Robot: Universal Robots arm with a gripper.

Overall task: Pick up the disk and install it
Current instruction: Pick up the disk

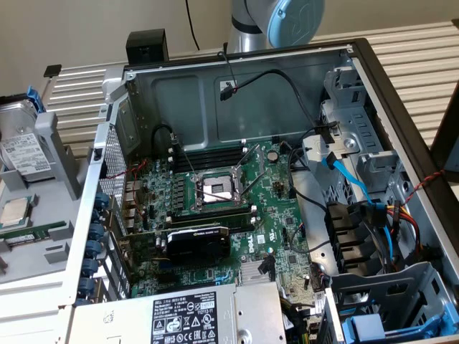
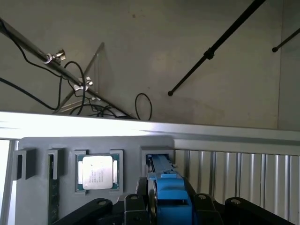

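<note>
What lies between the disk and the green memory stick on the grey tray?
The silver processor chip, next to the disk; the exterior view shows it.

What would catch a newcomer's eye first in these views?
The open computer case dominates the exterior view, its motherboard's processor socket at the centre. On the grey tray at the exterior view's left, the disk stands on edge with the processor chip beside it.
</note>
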